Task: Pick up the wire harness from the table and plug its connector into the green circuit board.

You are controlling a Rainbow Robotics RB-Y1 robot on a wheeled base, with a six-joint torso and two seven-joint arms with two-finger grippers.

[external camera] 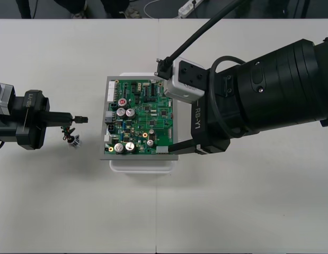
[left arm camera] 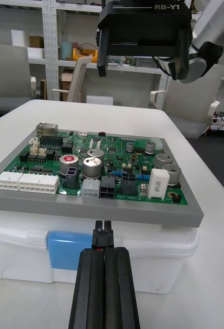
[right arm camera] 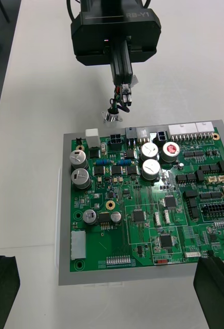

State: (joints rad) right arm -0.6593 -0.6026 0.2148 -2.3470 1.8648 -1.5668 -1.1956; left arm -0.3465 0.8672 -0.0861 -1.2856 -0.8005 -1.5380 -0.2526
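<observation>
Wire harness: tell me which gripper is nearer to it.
Left. The left gripper is shut on the wire harness, holding it just left of the green circuit board. The right gripper stands open over the board's opposite side.

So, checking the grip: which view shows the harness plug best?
Left wrist view: the plug clamped in the left gripper, facing the board. Right wrist view shows it with wires and socket hanging; front view, barely.

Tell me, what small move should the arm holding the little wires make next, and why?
Probably ease the left gripper forward toward the green circuit board. Its fingers are shut on the black plug of the harness, which stands short of the board's edge, with the black sockets just ahead.
</observation>
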